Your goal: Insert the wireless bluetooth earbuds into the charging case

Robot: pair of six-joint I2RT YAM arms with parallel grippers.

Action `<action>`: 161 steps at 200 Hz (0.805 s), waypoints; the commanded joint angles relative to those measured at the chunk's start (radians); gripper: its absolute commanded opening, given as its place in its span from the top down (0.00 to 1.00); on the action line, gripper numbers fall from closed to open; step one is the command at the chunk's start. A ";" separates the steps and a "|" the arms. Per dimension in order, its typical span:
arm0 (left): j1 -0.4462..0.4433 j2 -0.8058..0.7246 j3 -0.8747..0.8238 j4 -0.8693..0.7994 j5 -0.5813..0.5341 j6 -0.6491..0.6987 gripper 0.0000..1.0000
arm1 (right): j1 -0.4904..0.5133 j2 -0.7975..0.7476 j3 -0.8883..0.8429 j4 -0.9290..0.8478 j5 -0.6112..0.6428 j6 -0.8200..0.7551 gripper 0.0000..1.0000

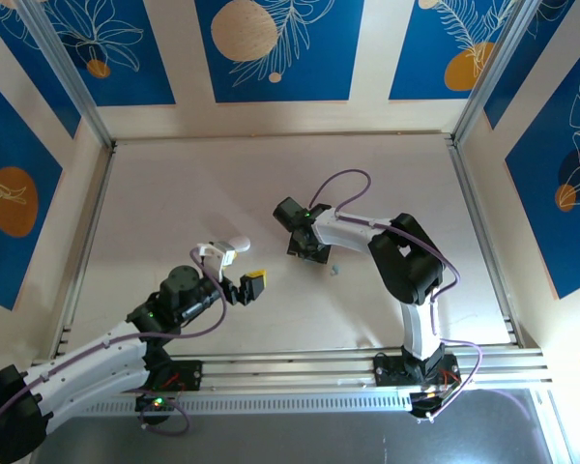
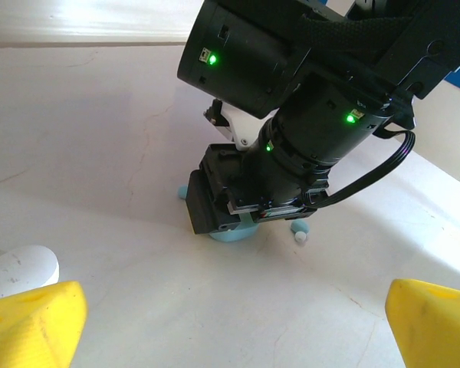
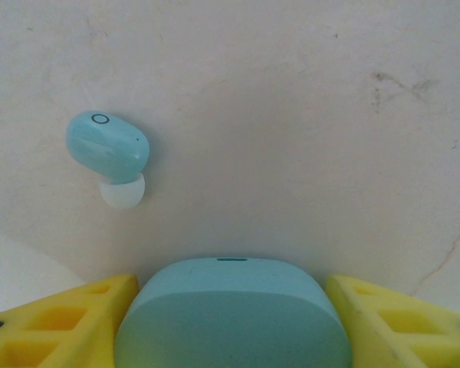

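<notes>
Straddling the pale blue case (image 3: 230, 330), right tool (image 3: 230, 295); grip cannot be told, case cut off below.
One blue earbud (image 3: 111, 149) lies near it; left tool (image 2: 230, 326) stands wide.

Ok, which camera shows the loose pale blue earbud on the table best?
The right wrist view: there the earbud is large and sharp, with its blue body and white tip both clear. The left wrist view shows the earbud small and farther off. The top view shows it as a tiny speck.

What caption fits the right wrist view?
Right pincer's fingers flank the blue case; one blue earbud lies apart, upper left.
</notes>
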 commanded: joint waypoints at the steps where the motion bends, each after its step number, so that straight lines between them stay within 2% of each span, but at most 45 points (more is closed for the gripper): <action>1: -0.006 -0.026 -0.017 0.001 -0.024 0.027 0.00 | 0.016 -0.024 0.020 -0.054 0.010 0.018 0.45; 47: -0.007 -0.080 -0.036 -0.011 -0.061 0.027 0.00 | 0.065 -0.101 0.019 -0.119 0.057 0.054 0.46; 98: -0.007 -0.103 -0.041 -0.021 -0.081 0.027 0.00 | 0.129 -0.173 -0.041 -0.157 0.063 0.177 0.46; 161: -0.006 -0.117 -0.044 -0.026 -0.084 0.027 0.00 | 0.228 -0.143 -0.045 -0.203 0.073 0.338 0.46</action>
